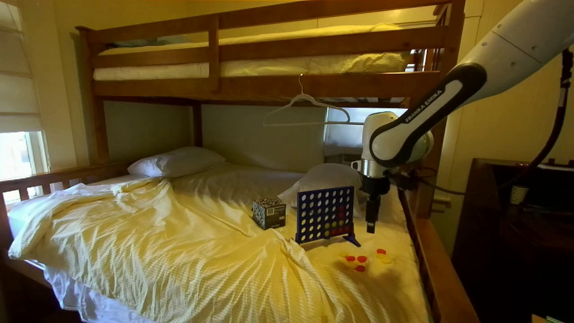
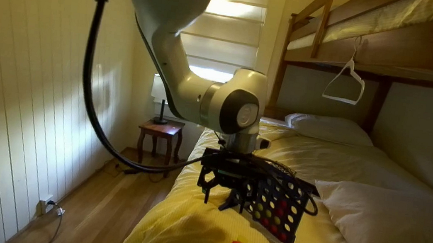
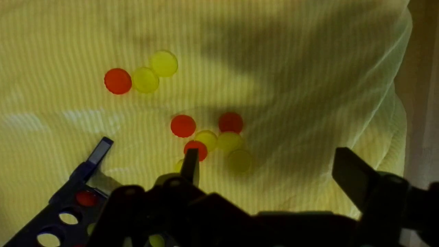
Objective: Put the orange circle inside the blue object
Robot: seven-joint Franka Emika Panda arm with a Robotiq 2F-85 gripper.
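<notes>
Several orange-red discs lie flat on the yellow bedspread; in the wrist view they include an orange disc (image 3: 118, 81) at upper left and another orange disc (image 3: 183, 126) nearer the middle. Which one is the orange circle I cannot tell. The blue object (image 1: 323, 211), a dark-blue grid with round holes, stands upright on the bed, with red and yellow discs in its lower holes. Part of the blue grid (image 3: 34, 223) shows at lower left of the wrist view. My gripper (image 3: 265, 150) hangs above the bed, open and empty; its left finger (image 3: 189, 164) partly covers one orange disc.
Yellow discs (image 3: 164, 63) lie among the orange ones. A dark patterned box (image 1: 269, 214) sits beside the grid, with a pillow (image 1: 332, 175) behind. A wooden bed rail (image 1: 441, 269) borders the bed, and a hanger (image 1: 305, 96) hangs from the upper bunk.
</notes>
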